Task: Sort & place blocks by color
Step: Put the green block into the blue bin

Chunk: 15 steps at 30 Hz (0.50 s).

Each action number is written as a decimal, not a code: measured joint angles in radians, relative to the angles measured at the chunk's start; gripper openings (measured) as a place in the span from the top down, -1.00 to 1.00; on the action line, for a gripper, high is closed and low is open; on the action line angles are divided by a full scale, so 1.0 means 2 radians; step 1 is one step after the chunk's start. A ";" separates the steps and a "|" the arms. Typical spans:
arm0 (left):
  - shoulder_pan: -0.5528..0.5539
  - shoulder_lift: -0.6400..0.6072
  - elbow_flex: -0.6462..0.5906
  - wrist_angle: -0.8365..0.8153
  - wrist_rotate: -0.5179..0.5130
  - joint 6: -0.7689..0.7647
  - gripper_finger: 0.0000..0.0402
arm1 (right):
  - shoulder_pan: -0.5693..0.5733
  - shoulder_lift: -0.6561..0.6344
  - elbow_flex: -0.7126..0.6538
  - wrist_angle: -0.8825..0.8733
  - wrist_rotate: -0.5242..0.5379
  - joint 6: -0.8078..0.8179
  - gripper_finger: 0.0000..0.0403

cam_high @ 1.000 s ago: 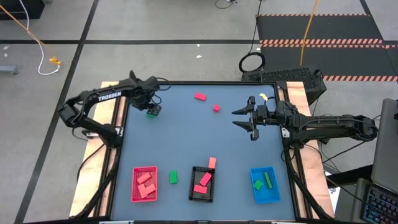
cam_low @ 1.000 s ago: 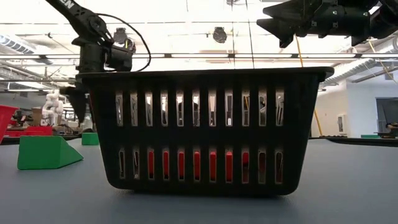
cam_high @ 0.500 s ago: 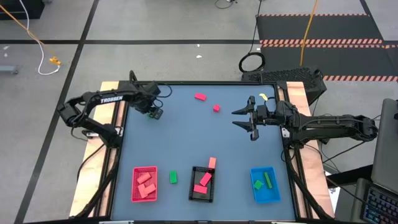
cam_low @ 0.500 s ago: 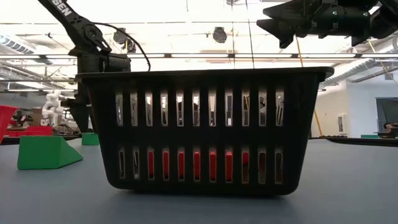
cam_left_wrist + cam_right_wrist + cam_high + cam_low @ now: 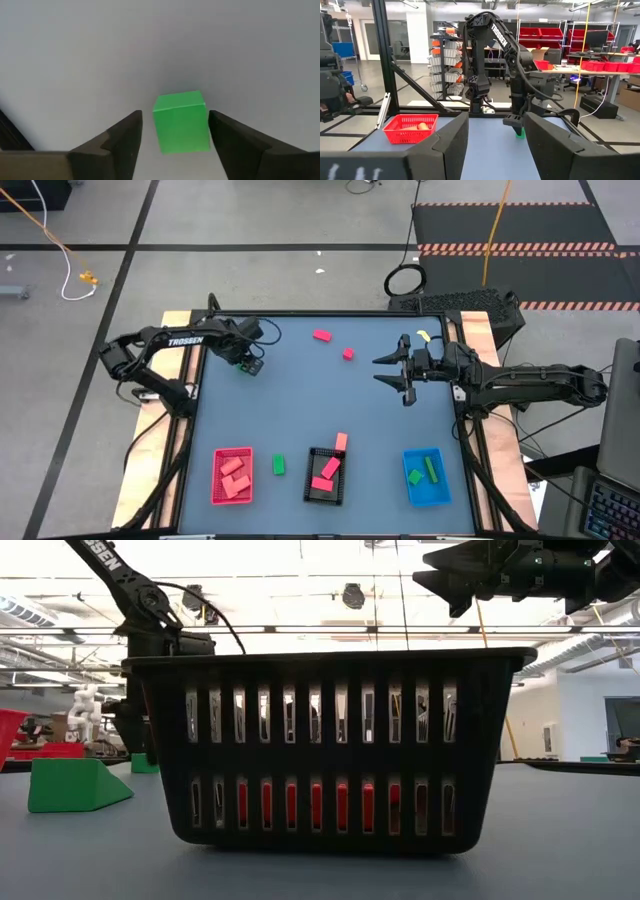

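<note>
High view: the left hand [image 5: 251,366] is down at the far left of the table [image 5: 380,410], its fingers [image 5: 122,145] spread either side of a green cube [image 5: 181,121] with a narrow gap on each side, not touching it. The right hand [image 5: 392,370] hovers at the far right, fingers apart and holding nothing. Two pink-red blocks [image 5: 322,335] lie at the far middle. Along the near edge, salmon blocks fill the red tray [image 5: 217,477], a green block [image 5: 279,465] lies beside it, pink-red ones sit in the black tray [image 5: 311,480], and green ones in the blue tray [image 5: 412,491].
</note>
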<state>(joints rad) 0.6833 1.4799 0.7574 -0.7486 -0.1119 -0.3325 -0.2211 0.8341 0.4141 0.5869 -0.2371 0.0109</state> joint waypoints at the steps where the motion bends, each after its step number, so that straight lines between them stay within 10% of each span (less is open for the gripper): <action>1: -0.003 0.005 0.000 0.001 -0.001 0.000 -0.08 | 0.000 0.000 0.000 0.000 0.000 0.000 0.07; 6: -0.013 0.024 0.002 0.000 -0.003 0.003 0.34 | 0.000 0.000 0.000 0.000 0.000 0.000 0.07; 15: -0.016 0.023 0.022 -0.022 0.014 0.017 0.34 | 0.000 0.000 0.000 0.000 0.000 -0.003 0.07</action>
<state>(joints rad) 0.6517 1.5257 0.8017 -0.7923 -0.0839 -0.2984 -0.2211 0.8341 0.4141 0.5869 -0.2371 0.0057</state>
